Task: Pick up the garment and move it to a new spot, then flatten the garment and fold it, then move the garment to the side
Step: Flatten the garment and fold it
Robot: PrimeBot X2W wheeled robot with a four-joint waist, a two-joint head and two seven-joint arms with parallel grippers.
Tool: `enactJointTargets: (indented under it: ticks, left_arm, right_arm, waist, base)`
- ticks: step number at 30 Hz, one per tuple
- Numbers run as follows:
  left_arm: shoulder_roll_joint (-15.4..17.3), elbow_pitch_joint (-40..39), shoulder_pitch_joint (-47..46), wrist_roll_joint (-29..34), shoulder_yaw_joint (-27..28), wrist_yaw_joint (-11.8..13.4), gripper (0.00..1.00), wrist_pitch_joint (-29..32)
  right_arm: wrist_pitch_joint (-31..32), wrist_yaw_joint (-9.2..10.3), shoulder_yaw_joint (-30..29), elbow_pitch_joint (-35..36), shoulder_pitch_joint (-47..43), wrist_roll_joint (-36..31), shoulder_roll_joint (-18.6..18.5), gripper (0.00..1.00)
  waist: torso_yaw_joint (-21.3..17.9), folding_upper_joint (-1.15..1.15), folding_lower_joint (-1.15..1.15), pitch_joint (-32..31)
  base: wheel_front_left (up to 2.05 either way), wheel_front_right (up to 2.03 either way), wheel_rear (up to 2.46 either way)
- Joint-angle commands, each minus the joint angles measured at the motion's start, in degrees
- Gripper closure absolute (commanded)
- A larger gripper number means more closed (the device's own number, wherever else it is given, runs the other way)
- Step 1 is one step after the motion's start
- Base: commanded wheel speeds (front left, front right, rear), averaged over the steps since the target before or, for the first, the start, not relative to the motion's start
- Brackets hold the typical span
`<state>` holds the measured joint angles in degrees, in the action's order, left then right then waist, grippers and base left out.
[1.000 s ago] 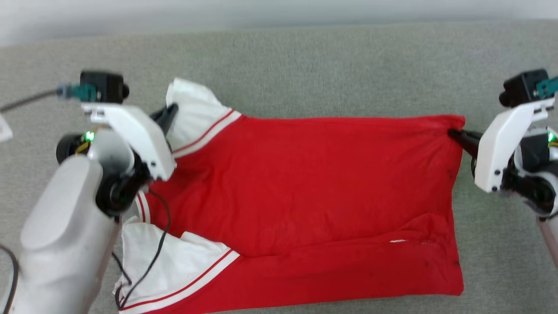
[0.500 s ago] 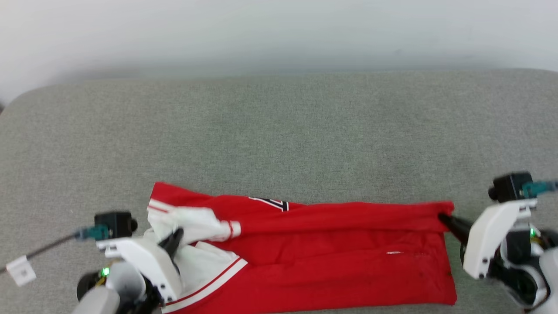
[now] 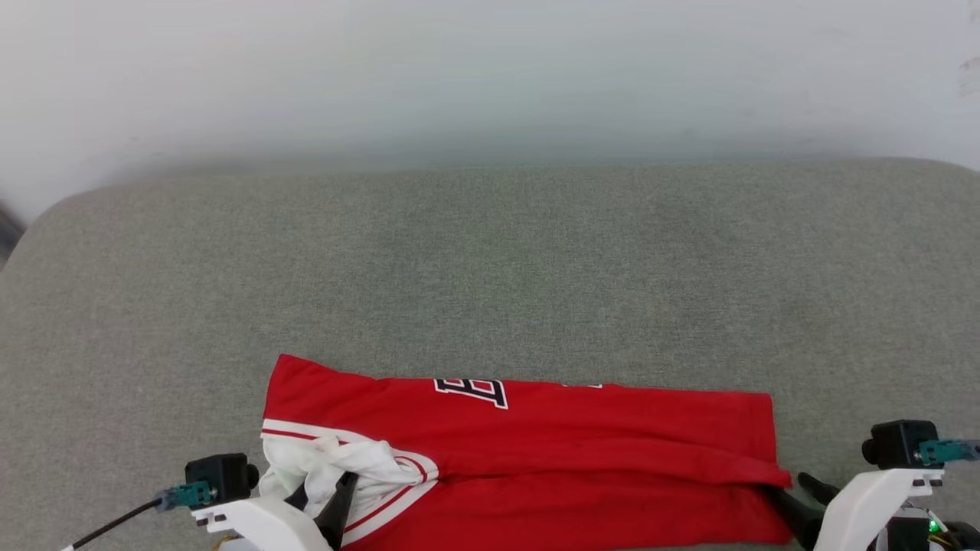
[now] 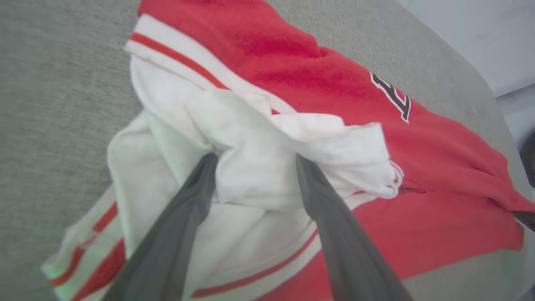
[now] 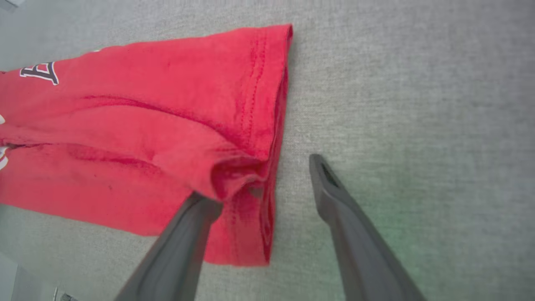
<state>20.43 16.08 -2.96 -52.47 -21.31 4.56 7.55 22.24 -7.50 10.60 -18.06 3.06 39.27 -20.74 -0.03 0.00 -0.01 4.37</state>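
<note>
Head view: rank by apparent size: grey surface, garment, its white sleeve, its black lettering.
1. grey surface
2. garment
3. white sleeve, bunched up
4. black lettering, cut off at the fold, so ranked by its visible part

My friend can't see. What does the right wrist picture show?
A folded red garment lies on a grey fabric surface. The right tool is open, one dark finger at the garment's bunched corner, the other over bare surface.
</note>
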Motion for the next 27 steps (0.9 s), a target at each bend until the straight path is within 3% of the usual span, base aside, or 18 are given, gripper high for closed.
enactJointTargets:
  ticks: [1,6,12,20,27]
  left_arm:
    - [-0.1,0.0,0.8,1.3,0.2,0.4,0.00,-1.8]
    - [-0.8,-3.3,-0.4,4.5,0.7,1.2,0.00,-8.6]
    - [-0.6,-8.2,-2.1,8.7,1.4,3.3,0.00,-14.6]
    - [-0.2,-14.0,-3.0,15.5,2.8,7.2,0.00,-21.1]
    - [-0.8,-18.4,-3.9,20.1,2.8,8.1,0.00,-22.4]
  right_arm:
    - [-1.1,0.02,-0.5,1.1,-1.2,-0.5,-0.1,0.00]
    - [-2.4,0.02,-2.6,6.7,-3.0,-1.7,-0.9,0.00]
    - [2.7,0.01,-7.7,12.5,-3.1,-2.5,-1.8,0.00]
    - [18.0,0.01,-15.7,14.4,-1.9,-2.3,-1.9,0.00]
    - [29.7,0.01,-17.9,14.7,-0.7,-3.5,0.7,0.00]
  waist:
    - [-0.3,0.00,0.01,-0.6]
    - [-0.7,0.00,0.01,-2.0]
    - [-0.8,0.00,0.01,-2.9]
    - [1.4,0.00,0.01,-2.8]
    - [4.8,0.00,0.01,0.1]
  base:
    - [0.00,0.00,0.00]
    - [0.00,0.00,0.00]
    - [0.00,0.00,0.00]
    - [0.00,0.00,0.00]
    - [0.00,0.00,0.00]
